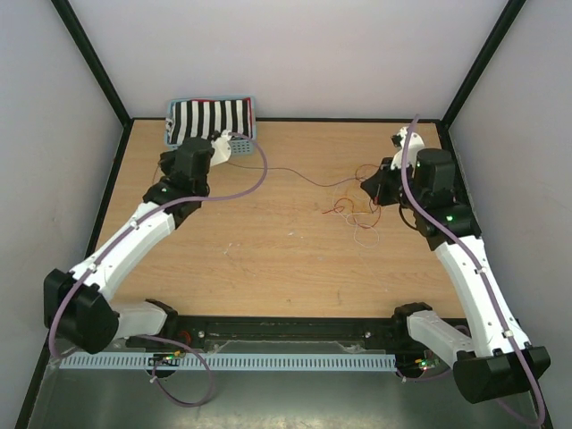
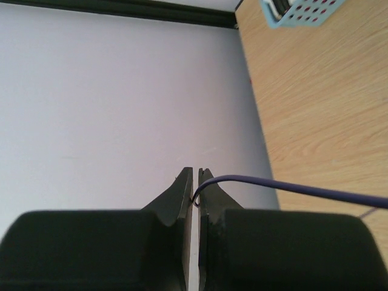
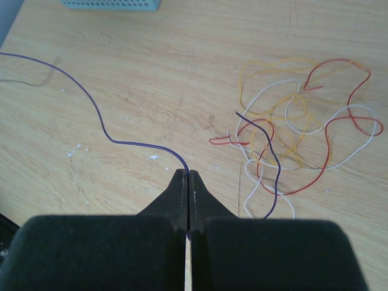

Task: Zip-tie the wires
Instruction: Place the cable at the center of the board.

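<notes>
A loose tangle of thin wires (image 1: 353, 213) in red, orange, white and dark purple lies on the wooden table (image 1: 268, 259) at the right. It also shows in the right wrist view (image 3: 297, 133). One dark purple wire (image 1: 295, 173) runs taut-ish between both grippers. My left gripper (image 1: 234, 155) is shut on its end (image 2: 196, 197) by the basket. The wire (image 2: 303, 189) trails off to the right. My right gripper (image 1: 368, 182) is shut on the same wire (image 3: 121, 142) next to the tangle, jaws (image 3: 188, 173) well above the table. No zip tie is visible.
A light blue basket (image 1: 253, 114) with black-and-white striped contents stands at the back left, and shows in the wrist views (image 2: 303, 13) (image 3: 112, 3). Pale walls with black frame posts (image 1: 89, 63) enclose the table. A lilac arm cable (image 1: 250, 186) loops near the left gripper.
</notes>
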Robot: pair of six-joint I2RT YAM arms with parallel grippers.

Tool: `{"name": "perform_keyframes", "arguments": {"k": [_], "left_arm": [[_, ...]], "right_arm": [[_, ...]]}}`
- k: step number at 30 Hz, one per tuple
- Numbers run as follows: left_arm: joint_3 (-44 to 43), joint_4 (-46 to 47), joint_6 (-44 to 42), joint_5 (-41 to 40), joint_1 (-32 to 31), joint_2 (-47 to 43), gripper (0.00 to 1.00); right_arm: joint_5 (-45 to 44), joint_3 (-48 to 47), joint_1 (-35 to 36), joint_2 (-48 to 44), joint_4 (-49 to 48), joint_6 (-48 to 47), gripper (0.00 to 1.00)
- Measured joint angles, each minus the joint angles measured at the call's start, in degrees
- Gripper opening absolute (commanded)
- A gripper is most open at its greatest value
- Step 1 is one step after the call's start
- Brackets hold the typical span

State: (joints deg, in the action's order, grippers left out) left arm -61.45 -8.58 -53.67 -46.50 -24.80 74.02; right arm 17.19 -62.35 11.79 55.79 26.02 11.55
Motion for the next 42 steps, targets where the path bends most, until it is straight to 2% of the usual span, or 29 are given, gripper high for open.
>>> {"name": "perform_keyframes", "arguments": {"k": [4, 9, 14, 19, 27, 28, 30, 34, 38, 39, 42], "left_arm": [[0.02, -2.32, -4.15, -0.59, -0.02, -2.93, 0.08], [0.7, -5.62, -4.04, -0.04, -1.73, -2.23, 0.08], [1.79, -8.09, 1.51, 1.25, -5.92, 5.64, 0.07], [1.95, -10.12, 8.15, 2.6, -8.26, 14.97, 0.07], [1.92, -10.69, 20.15, 6.45, -10.27, 22.6, 0.07], [1.92, -10.73, 21.59, 6.64, -10.62, 23.37, 0.07], [1.92, -10.93, 24.72, 6.97, -11.69, 24.74, 0.07], [1.92, -11.19, 29.92, 7.52, -14.08, 27.04, 0.07], [1.92, -11.39, 32.89, 7.78, -15.96, 29.9, 0.07], [1.92, -11.45, 33.44, 7.91, -16.28, 30.62, 0.07], [1.92, -11.63, 34.75, 8.2, -16.59, 32.24, 0.07]], "right_arm": [[0.13, 3.23, 0.79, 0.39, -0.2, 0.13, 0.0], [-1.42, 7.04, 1.7, 0.96, -0.13, 0.11, 0.0], [-6.95, 8.26, 1.75, 0.96, 0.87, -0.83, 0.0], [-16.17, 10.49, 1.75, 0.92, 1.84, -1.9, 0.0], [-29.92, 13.97, 1.75, 2.78, 3.85, -1.68, 0.01], [-31.04, 14.38, 1.75, 3.23, 3.8, -1.4, 0.05], [-33.31, 15.37, 1.75, 4.09, 3.89, -0.85, 0.22], [-36.81, 16.13, 1.75, 4.33, 4.15, -0.46, 0.49], [-38.07, 16.13, 1.75, 2.29, 4.2, -1.31, 0.82], [-37.94, 16.13, 1.75, 1.29, 4.22, -1.6, 0.88], [-37.4, 16.0, 1.75, -1.9, 4.35, -2.58, 0.96]]}}
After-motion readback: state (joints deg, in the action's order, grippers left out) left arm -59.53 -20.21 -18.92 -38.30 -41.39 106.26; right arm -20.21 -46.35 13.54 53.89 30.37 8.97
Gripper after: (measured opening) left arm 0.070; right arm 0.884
